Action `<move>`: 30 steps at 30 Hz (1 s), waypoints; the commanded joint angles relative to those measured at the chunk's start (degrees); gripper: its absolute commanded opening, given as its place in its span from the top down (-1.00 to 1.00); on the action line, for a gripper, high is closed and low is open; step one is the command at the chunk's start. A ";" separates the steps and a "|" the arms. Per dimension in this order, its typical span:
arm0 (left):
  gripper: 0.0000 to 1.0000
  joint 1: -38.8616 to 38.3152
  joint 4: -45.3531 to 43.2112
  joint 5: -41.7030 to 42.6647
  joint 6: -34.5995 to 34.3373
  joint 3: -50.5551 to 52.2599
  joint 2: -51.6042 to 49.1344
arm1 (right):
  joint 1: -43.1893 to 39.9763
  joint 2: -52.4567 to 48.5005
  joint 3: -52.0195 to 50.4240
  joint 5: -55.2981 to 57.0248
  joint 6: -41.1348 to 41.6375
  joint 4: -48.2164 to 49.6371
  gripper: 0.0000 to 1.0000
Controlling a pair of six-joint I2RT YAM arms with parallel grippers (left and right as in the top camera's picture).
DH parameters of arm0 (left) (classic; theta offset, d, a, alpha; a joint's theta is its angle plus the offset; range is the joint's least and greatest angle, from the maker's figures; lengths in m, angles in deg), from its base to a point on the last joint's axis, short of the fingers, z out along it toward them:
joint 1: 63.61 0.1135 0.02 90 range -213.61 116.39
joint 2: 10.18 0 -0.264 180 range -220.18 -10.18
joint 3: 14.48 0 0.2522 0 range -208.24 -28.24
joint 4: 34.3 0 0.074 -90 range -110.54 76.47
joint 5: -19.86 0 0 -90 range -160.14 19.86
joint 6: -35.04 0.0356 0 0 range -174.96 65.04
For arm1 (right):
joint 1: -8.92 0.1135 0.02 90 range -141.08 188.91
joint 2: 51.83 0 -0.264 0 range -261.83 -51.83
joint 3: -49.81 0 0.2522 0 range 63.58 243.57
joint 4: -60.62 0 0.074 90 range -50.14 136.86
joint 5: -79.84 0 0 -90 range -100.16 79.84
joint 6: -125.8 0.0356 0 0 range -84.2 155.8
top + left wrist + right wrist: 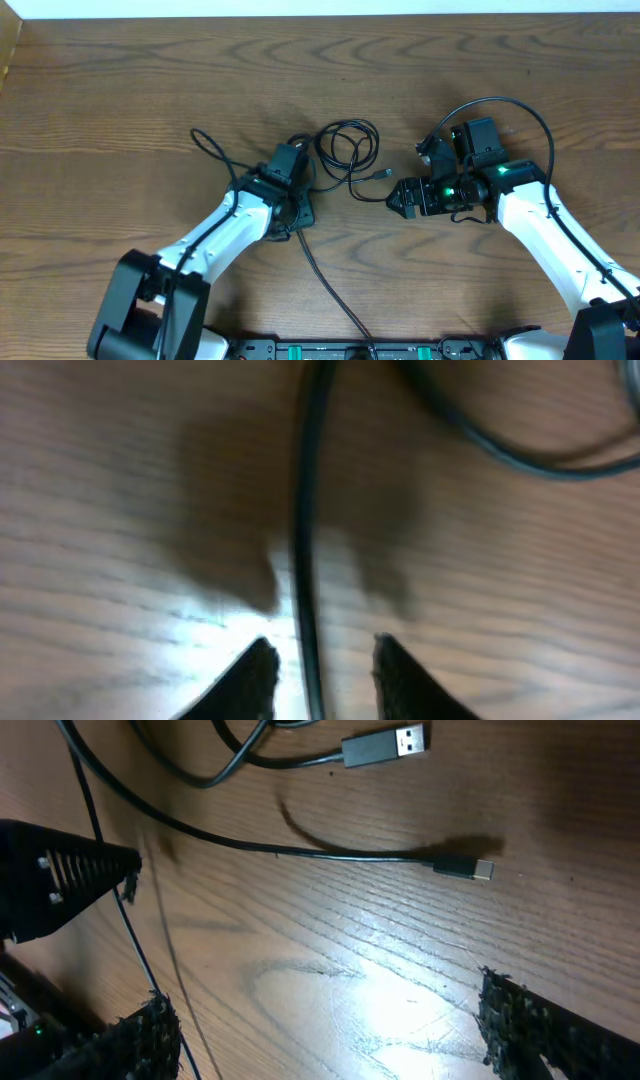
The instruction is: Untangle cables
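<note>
Black cables (350,145) lie looped at the table's middle. No white cable shows. My left gripper (300,218) sits at the loops' left edge. In the left wrist view its fingers (322,660) are slightly apart with one black cable (303,510) running between them. That cable trails toward the front edge (335,290). My right gripper (397,198) is wide open and empty just right of the loops, also seen in the right wrist view (325,1020). A USB-A plug (385,747) and a smaller plug (470,868) lie ahead of it.
The left arm's own black wire loops out to its left. A thick black robot wire (520,110) arcs over the right arm. The left gripper's ribbed finger (60,880) shows at the left of the right wrist view.
</note>
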State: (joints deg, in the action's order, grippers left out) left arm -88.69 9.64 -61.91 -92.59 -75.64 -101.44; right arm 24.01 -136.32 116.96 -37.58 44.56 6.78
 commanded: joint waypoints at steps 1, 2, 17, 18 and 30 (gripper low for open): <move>0.63 -0.02 0.15 -0.57 -2.38 0.46 -0.02 | 0.24 -0.28 0.04 0.33 0.63 -0.09 -0.86; 0.78 -0.02 0.15 -0.59 -2.34 0.46 -0.02 | 0.24 -0.28 0.04 0.35 0.63 -0.02 -0.86; 0.85 15.82 -11.72 -8.87 11.69 -11.10 0.09 | 0.24 -0.28 0.04 0.33 0.70 0.81 -0.83; 0.85 16.50 -12.52 -8.87 11.74 -12.35 0.09 | 0.24 -0.28 0.04 0.35 1.07 0.87 -0.83; -0.04 18.10 -11.67 -5.20 16.11 -19.06 0.07 | 0.24 -0.28 0.04 0.94 4.92 7.50 -0.86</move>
State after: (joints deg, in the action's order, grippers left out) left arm -70.64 -5.40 -68.86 -77.86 -94.26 -101.53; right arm 24.01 -136.32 116.96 -36.99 46.74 11.31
